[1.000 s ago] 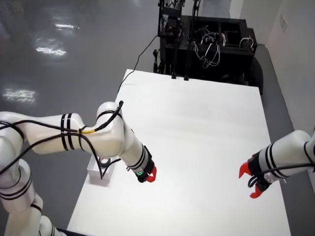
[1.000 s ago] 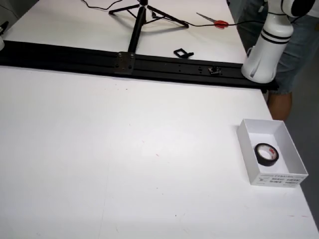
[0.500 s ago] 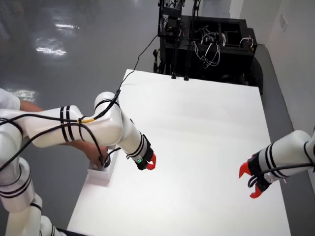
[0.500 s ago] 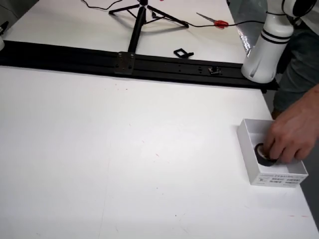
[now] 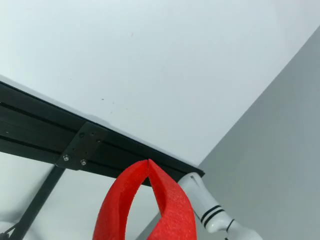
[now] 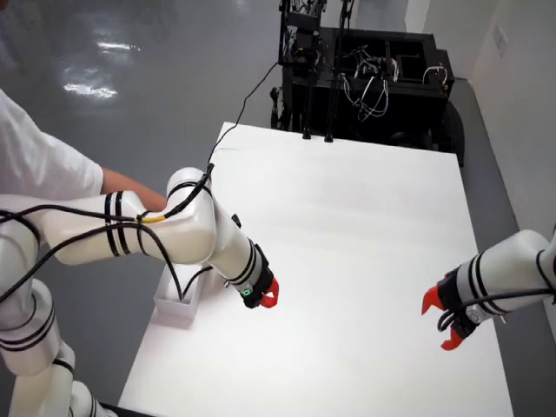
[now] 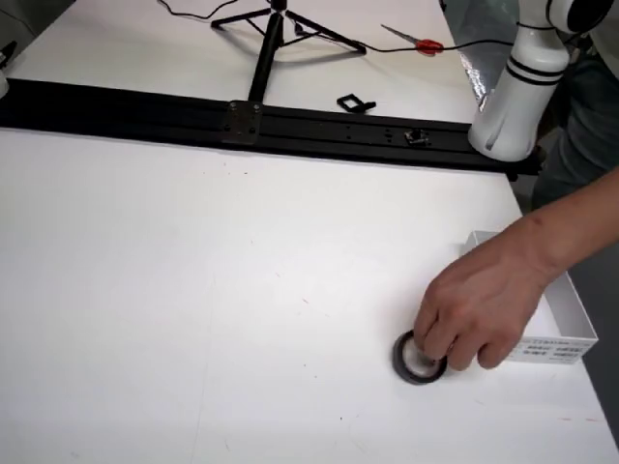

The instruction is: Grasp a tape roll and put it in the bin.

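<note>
In the view from the table's far side, a grey tape roll lies flat on the white table, just left of a white bin. A person's hand covers part of the roll, with the fingers on it. My gripper does not appear in that view. The view that rides on my gripper shows its red fingers meeting at the tips, with nothing between them. From above, my gripper hangs beside the bin, and my arm hides the roll.
A black rail crosses the table's far side, with my arm's base at its right end. A tripod and red-handled scissors lie beyond it. A second arm stands at the right in the view from above.
</note>
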Robot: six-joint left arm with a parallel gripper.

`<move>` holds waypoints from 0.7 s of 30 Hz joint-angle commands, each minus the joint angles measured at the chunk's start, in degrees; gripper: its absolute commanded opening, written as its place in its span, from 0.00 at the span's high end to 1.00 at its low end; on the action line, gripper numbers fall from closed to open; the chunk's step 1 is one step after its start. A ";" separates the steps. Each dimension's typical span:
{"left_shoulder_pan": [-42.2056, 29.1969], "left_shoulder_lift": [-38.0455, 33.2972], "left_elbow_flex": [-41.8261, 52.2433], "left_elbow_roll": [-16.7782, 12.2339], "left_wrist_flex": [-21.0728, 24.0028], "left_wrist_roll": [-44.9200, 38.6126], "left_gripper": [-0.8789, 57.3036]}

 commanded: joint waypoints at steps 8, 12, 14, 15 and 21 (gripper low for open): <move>0.61 -0.04 0.00 -0.11 -0.18 0.03 0.99; 1.75 -0.04 0.00 -0.02 -0.18 0.11 0.99; 2.19 -0.04 0.00 -0.02 -0.18 0.20 0.99; 2.37 -0.04 0.00 -0.02 -0.18 0.20 0.99; 2.37 -0.04 0.00 -0.02 -0.18 0.47 0.99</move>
